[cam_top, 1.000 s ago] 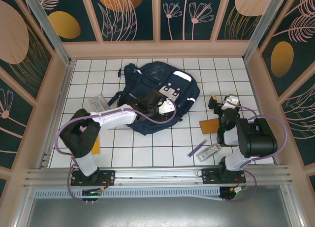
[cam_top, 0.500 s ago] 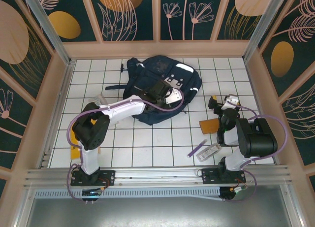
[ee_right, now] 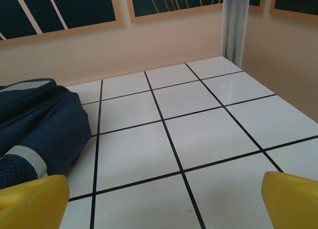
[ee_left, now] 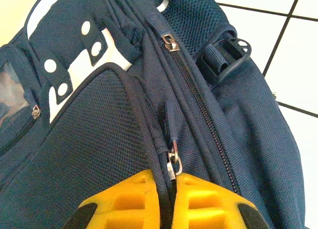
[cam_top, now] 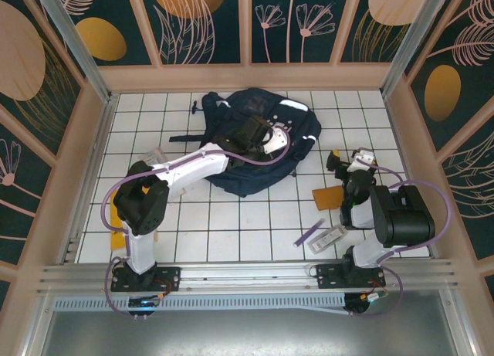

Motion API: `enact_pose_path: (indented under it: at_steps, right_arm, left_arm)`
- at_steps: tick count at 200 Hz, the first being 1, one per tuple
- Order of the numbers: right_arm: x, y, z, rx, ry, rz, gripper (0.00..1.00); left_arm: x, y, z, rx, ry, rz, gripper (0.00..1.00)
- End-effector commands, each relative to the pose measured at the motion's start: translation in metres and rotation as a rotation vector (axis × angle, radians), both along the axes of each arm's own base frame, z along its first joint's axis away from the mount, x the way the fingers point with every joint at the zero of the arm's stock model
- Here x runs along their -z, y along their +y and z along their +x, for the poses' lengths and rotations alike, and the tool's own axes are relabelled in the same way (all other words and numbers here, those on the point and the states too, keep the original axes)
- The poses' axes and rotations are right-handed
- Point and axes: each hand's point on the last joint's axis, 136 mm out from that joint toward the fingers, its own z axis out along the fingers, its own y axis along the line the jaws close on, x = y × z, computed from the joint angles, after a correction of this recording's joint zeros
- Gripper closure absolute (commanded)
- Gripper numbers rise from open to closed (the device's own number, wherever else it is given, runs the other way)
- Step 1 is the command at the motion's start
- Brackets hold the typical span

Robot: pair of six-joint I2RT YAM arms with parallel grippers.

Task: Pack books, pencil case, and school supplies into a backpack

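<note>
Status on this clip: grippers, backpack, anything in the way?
Left gripper: jaws shut on backpack zip pull. Right gripper: jaws open, over tiles. Orange book, pen, pack unpacked. Nothing blocking.

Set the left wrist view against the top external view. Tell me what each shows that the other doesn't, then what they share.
Left wrist view: a metal zipper pull pinched between the shut yellow fingers of the left gripper, plus the zip track, mesh fabric and a plastic strap buckle.
Top external view: the orange book, purple pen and a clear pack lying on the tiled table beside the right arm, apart from the bag.
Both: the navy backpack with the left gripper on it.
</note>
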Motion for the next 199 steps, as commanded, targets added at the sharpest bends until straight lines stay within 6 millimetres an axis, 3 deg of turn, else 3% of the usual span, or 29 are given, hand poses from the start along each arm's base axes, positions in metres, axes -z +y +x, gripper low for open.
enact_pose_path:
  at_steps: [1, 111, 199]
  right_arm:
    - [-0.011, -0.003, 0.004, 0.007, -0.039, 0.007, 0.01]
    - [-0.01, -0.003, 0.004, 0.008, -0.038, 0.006, 0.01]
    - [-0.01, -0.003, 0.004, 0.005, -0.039, 0.008, 0.01]
  left_arm:
    - [-0.054, -0.023, 0.007, 0.012, -0.056, -0.173, 1.0]
    - [-0.065, -0.03, -0.002, 0.014, -0.015, -0.276, 1.0]
    - [-0.089, -0.036, 0.015, 0.026, -0.069, -0.304, 1.0]
